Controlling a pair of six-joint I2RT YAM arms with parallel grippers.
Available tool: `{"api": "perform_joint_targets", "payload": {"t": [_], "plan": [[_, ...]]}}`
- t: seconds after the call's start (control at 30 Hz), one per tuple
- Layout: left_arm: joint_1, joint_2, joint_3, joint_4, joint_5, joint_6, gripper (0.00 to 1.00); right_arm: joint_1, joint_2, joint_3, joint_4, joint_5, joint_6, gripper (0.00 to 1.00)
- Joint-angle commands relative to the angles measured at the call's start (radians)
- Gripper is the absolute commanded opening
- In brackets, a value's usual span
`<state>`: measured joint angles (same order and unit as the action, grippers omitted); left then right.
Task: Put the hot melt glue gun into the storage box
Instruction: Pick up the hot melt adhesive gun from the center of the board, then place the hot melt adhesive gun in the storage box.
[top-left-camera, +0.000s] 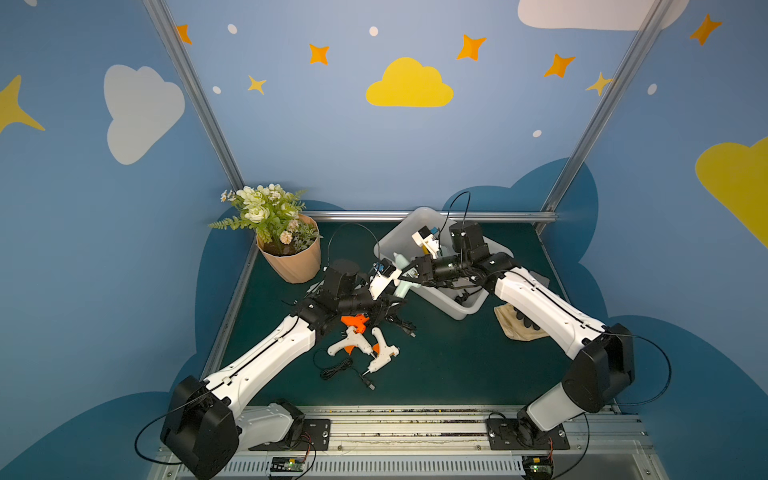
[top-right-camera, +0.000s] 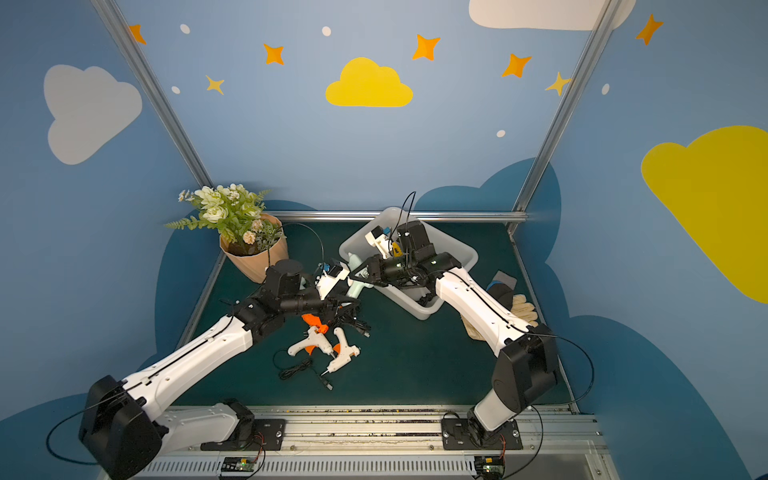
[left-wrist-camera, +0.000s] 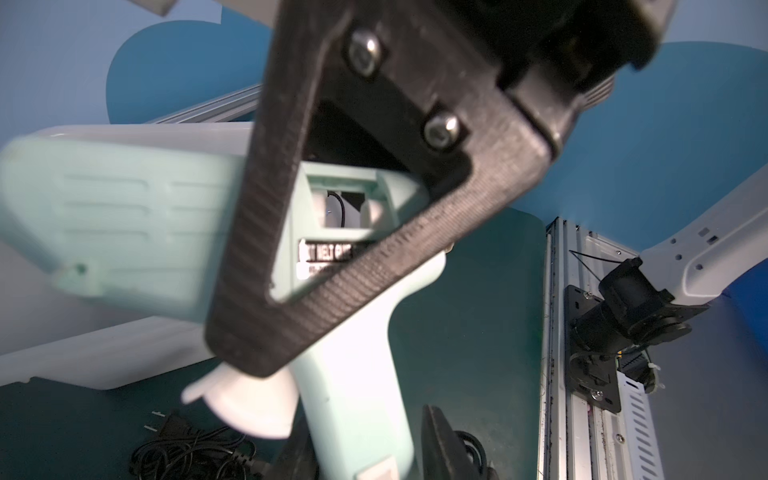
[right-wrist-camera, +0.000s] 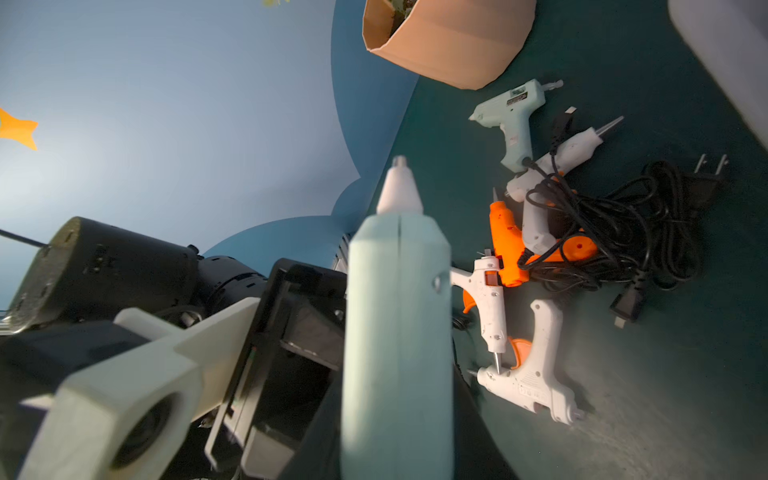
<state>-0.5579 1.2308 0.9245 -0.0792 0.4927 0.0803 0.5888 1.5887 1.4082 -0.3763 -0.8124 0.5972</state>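
Mid-handover, by my reading: the mint glue gun (top-left-camera: 401, 286) hangs at the centre of both top views, right at the left edge of the storage box (top-left-camera: 440, 306), not yet inside. The left gripper (left-wrist-camera: 365, 453) is clamped on its handle and the right gripper (top-left-camera: 411, 274) is closed on its barrel. What remains is for the left to let go and the right to carry it over the rim. A pile of other glue guns (right-wrist-camera: 536, 291) lies on the green mat (top-left-camera: 457, 365), lower centre, so much seems left
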Motion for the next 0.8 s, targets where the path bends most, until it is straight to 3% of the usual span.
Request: {"api": "perform_joint_targets", "payload": {"t": [0.0,0.07,0.1,0.17,0.2,0.23,0.4,0.5,0.6,0.77], "plan": [[0.000,-0.007,0.030,0.016,-0.011,-0.009,0.09,0.009,-0.006,0.021,-0.051,-0.005,-0.028,0.03],[0.000,-0.019,0.026,0.016,-0.006,-0.019,0.20,0.003,-0.011,0.027,-0.056,0.012,-0.032,0.00],[0.000,-0.026,0.021,0.019,-0.005,-0.025,0.36,-0.001,-0.013,0.032,-0.056,0.020,-0.033,0.00],[0.000,-0.050,0.008,0.028,-0.013,-0.042,0.80,-0.013,-0.019,0.041,-0.056,0.032,-0.034,0.00],[-0.002,-0.064,-0.001,0.033,-0.025,-0.052,0.93,-0.020,-0.022,0.047,-0.056,0.040,-0.035,0.00],[0.000,-0.085,-0.012,0.039,-0.040,-0.064,1.00,-0.032,-0.025,0.053,-0.058,0.048,-0.036,0.00],[-0.001,-0.223,-0.102,0.078,-0.183,-0.145,1.00,-0.121,-0.039,0.082,-0.044,0.093,-0.020,0.00],[0.000,-0.315,-0.170,0.105,-0.347,-0.232,1.00,-0.183,-0.043,0.100,-0.022,0.125,-0.002,0.00],[0.002,-0.386,-0.216,0.083,-0.484,-0.303,1.00,-0.225,-0.045,0.128,-0.013,0.229,-0.019,0.00],[0.001,-0.447,-0.244,0.017,-0.617,-0.375,1.00,-0.256,-0.011,0.173,0.056,0.424,-0.070,0.00]]}}
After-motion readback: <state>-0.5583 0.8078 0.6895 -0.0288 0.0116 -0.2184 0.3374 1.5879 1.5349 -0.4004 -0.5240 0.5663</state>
